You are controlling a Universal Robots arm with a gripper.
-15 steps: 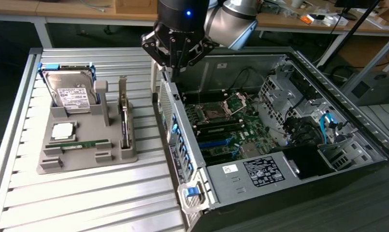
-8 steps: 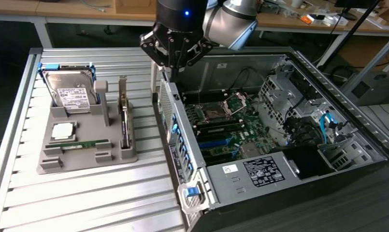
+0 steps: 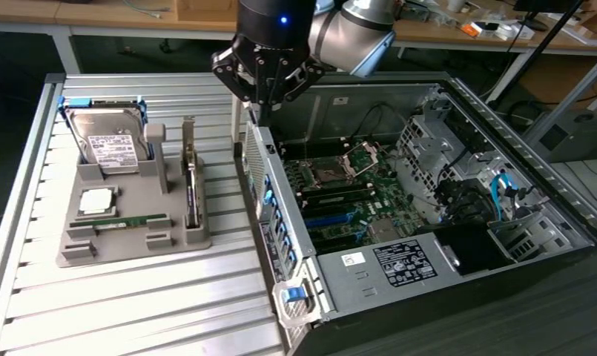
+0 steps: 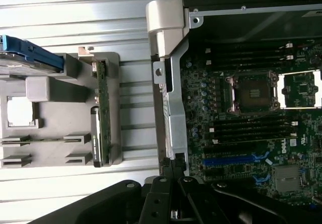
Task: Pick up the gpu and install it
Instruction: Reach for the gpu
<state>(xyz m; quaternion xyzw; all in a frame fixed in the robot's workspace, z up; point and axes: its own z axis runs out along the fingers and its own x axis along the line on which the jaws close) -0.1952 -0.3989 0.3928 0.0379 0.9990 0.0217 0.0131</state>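
Slatted metal tabletop (image 3: pixel 130 311) carries everything in the exterior view: an open computer case (image 3: pixel 268 170) and, just beside its side wall, a grey holder tray (image 3: pixel 130 239). The gpu (image 3: pixel 191 185) stands on edge in the tray slot nearest the case. My claw (image 3: pixel 260 111) hangs above that case wall, pinched fully together with nothing in it and clear of the gpu.

In the wrist view the gpu (image 4: pixel 102 108) shows edge-on, near the case (image 4: pixel 171 108) wall, and my claw (image 4: pixel 172 168) sits over that wall. I judge the card light and stiff but fragile, a thin board with exposed parts. I would pinch its bare upper edge across the thickness, away from the fan.
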